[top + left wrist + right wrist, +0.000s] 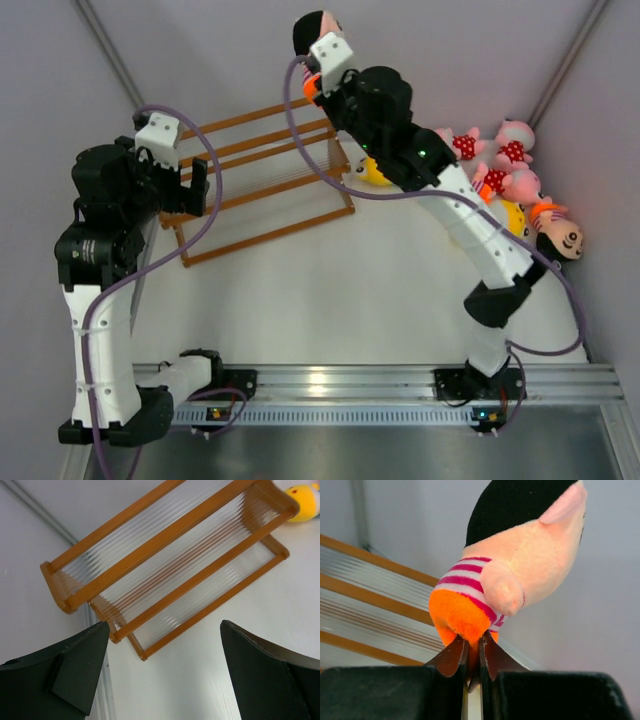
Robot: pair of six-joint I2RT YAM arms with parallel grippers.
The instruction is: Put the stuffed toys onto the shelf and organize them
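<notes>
Doll gripped by right end effector; left agape.

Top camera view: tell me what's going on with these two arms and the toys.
The right pincer is shut on the orange shorts of a black-haired doll, holding it up near the far right corner of the shelf. The left pincer is open and empty, hovering by the shelf's left end. No toy shows on the tiers in view. The other dolls lie in a heap at the table's right side.

Left hand gapes wide; right hand, stretched far forward, clamps a stuffed toy.
</notes>
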